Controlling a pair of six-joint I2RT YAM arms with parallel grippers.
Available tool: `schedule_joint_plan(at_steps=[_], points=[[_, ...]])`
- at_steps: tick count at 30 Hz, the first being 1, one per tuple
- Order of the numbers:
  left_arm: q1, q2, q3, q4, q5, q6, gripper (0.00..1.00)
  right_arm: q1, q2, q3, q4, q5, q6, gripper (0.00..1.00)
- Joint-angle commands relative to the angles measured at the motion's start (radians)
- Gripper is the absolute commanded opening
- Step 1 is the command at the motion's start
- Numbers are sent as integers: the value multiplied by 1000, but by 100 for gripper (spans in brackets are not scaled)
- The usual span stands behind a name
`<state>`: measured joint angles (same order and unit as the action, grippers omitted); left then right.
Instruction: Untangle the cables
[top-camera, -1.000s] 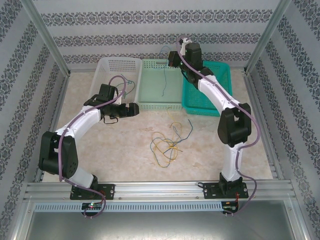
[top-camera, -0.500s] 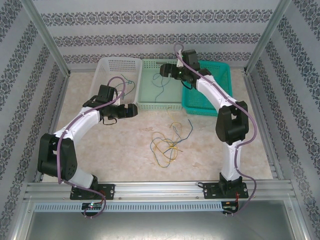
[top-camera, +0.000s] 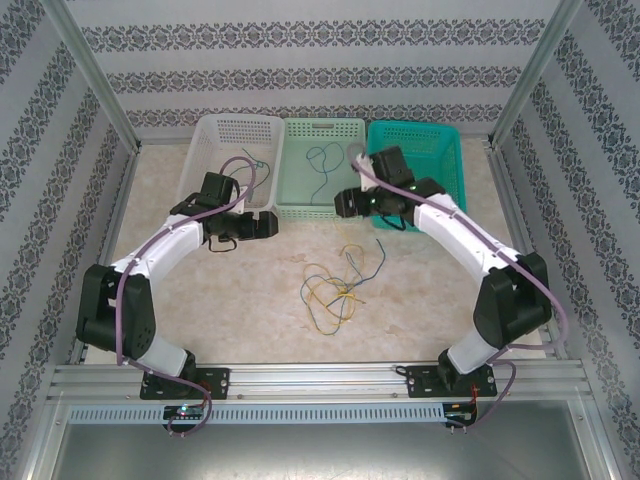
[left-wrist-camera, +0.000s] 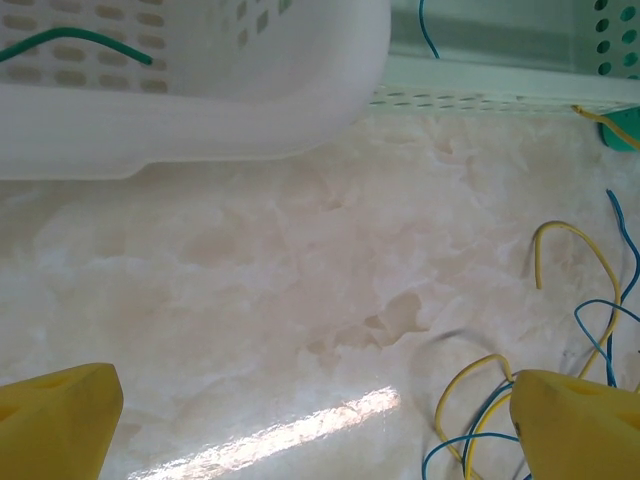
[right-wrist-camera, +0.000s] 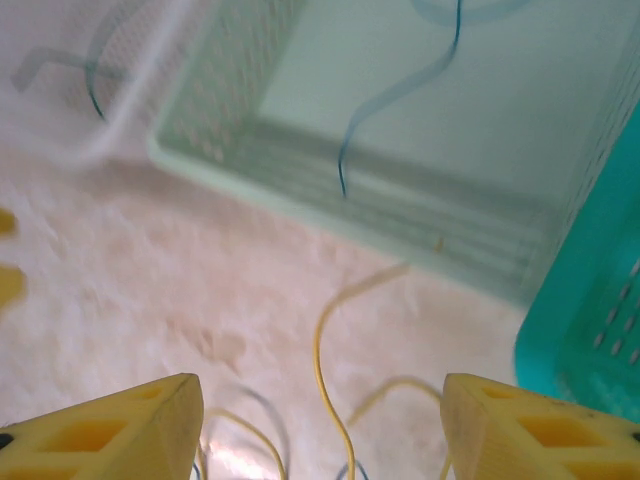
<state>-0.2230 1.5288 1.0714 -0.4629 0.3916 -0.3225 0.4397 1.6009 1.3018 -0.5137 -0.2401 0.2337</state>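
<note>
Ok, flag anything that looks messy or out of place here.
The cables lie in a knotted heap of yellow and blue loops on the table, in front of the pale green basket. One blue cable lies apart inside it. Nothing looks spilled or broken.

The cables (top-camera: 335, 285) are yellow, blue and dark green; the worktop (top-camera: 250, 290) is marbled cream. The white basket (top-camera: 237, 119), mint basket (top-camera: 305, 211) and teal basket (top-camera: 455, 170) are perforated. The walls (top-camera: 320, 38) show grey stripes and dark floral bands. The left claw (left-wrist-camera: 310, 400) and right claw (right-wrist-camera: 320, 385) have yellow fingers (left-wrist-camera: 60, 415).
</note>
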Motion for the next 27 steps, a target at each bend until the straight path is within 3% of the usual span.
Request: schedule_joint_plan(at_steps=[1, 12, 14, 16, 20, 27], points=[[-21, 21, 36, -3, 7, -1, 100, 28, 28, -76, -32, 35, -11, 63], [-32, 13, 33, -15, 1, -3, 100, 45, 166, -77, 26, 16, 40, 54], [-33, 12, 34, -18, 0, -3, 100, 44, 194, -62, 21, 13, 32, 46], [-33, 6, 39, -27, -4, 0, 100, 44, 195, -57, 18, 10, 32, 30], [-33, -11, 41, -45, -25, 13, 100, 43, 100, -91, 55, 18, 40, 6], [-98, 25, 72, -51, -30, 41, 100, 80, -108, -13, 16, 31, -20, 0]])
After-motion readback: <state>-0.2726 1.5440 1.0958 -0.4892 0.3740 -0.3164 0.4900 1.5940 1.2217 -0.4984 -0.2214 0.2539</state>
